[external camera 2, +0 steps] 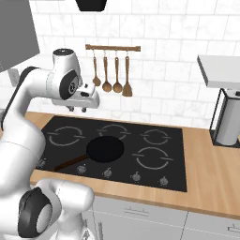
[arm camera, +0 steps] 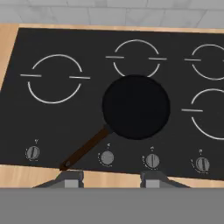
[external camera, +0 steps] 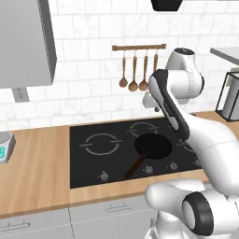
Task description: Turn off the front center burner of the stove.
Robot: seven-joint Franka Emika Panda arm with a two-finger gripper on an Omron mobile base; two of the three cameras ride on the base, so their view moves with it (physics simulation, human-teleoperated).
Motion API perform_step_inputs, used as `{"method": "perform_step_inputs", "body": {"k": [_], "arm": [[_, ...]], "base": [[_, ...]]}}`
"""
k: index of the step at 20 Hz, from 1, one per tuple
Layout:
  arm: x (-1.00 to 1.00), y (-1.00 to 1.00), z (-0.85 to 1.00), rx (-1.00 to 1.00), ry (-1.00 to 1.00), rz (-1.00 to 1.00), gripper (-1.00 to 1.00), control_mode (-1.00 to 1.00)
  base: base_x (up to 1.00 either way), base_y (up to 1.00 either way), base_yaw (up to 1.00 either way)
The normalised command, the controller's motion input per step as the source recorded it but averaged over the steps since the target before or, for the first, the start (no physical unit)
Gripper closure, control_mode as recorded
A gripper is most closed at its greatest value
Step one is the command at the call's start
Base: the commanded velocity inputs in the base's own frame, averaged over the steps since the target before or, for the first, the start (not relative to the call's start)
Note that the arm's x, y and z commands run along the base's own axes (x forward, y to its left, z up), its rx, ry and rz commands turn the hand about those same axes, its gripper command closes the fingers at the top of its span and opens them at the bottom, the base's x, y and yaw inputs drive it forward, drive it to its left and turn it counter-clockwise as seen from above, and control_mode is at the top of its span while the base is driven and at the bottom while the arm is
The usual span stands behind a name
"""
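Observation:
The stove (arm camera: pixel 57 118) is a black glass cooktop set in a wooden counter, and it also shows in both base views (external camera: pixel 88 163) (external camera 2: pixel 178 154). A black frying pan (arm camera: pixel 136 106) (external camera: pixel 153 145) (external camera 2: pixel 105 149) sits at its front center, its handle pointing toward the front edge. The front center burner is hidden under the pan. A row of small grey knobs runs along the front edge, with one knob (arm camera: pixel 107 158) just left of the pan's middle and another knob (arm camera: pixel 152 160) just right of it. My gripper (arm camera: pixel 111 178) (external camera 2: pixel 78 108) (external camera: pixel 151 103) hangs high above the stove, open and holding nothing.
Thin grey ring markings lie left (arm camera: pixel 54 78), behind (arm camera: pixel 135 57) and right (arm camera: pixel 212 114) of the pan. Wooden utensils (external camera 2: pixel 111 70) hang on a wall rail behind. A grey appliance (external camera 2: pixel 228 123) stands on the counter at the right, and a small scale (external camera: pixel 4 147) at the left.

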Motion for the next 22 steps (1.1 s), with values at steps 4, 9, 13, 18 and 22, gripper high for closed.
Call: {"method": "perform_step_inputs", "body": {"k": [4, 9, 13, 18, 22], "arm": [[-0.26, -0.15, -0.36, -0.04, 0.00, 0.00, -1.00, -1.00], [-0.46, -0.38, -0.89, -0.07, 0.00, 0.01, -1.00, -1.00], [-0.34, -0.12, -0.63, -0.05, -0.02, 0.23, -1.00, -1.00], [-0.17, -0.07, -0.27, 0.00, -0.04, 0.21, -1.00, -1.00], [0.00, 0.00, -0.39, -0.02, -0.01, 0.23, -1.00, -1.00]], "base": [[0.00, 0.00, 0.00], [0.00, 0.00, 0.00], [0.00, 0.00, 0.00], [0.00, 0.00, 0.00], [0.00, 0.00, 0.00]]}}
